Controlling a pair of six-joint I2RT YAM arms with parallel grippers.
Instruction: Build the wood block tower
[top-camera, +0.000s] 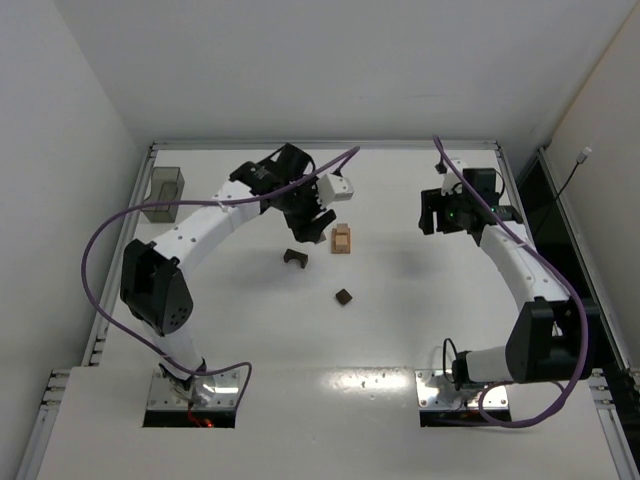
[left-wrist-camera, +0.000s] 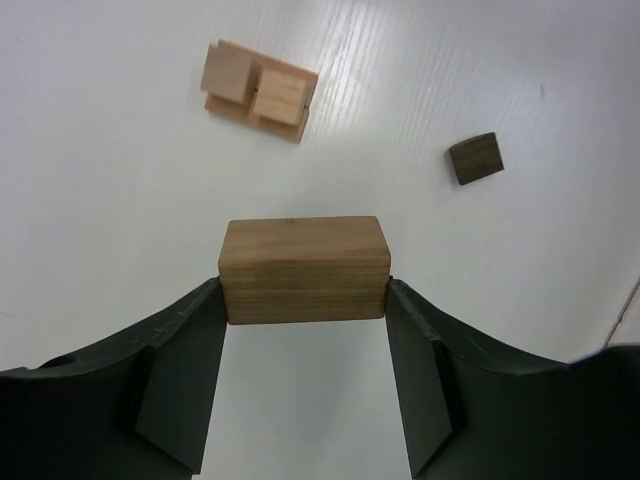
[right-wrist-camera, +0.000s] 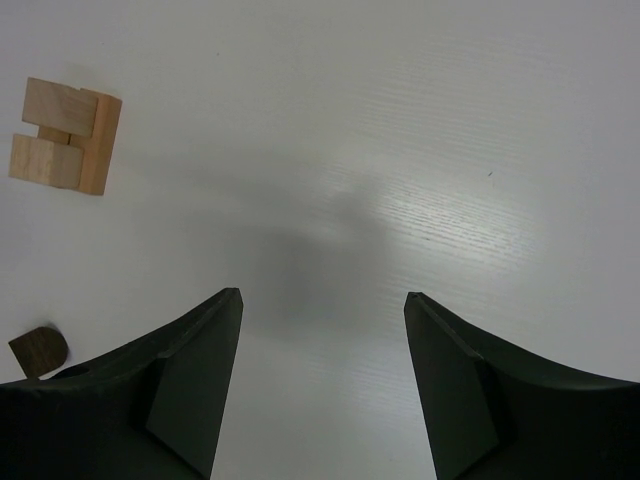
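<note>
The tower's start, a flat tan plate with two light tan blocks on it (top-camera: 343, 239), lies mid-table. It also shows in the left wrist view (left-wrist-camera: 260, 92) and the right wrist view (right-wrist-camera: 65, 135). My left gripper (top-camera: 315, 222) is shut on a tan wooden bar (left-wrist-camera: 303, 270) and holds it above the table, just left of the stack. A dark brown arch block (top-camera: 295, 259) and a small dark brown block (top-camera: 344, 296) lie loose nearby. One dark block shows in the left wrist view (left-wrist-camera: 476, 159). My right gripper (right-wrist-camera: 322, 300) is open and empty, to the right of the stack.
A translucent grey bin (top-camera: 163, 193) stands at the far left edge of the table. A dark block (right-wrist-camera: 38, 350) shows at the lower left of the right wrist view. Purple cables loop from both arms.
</note>
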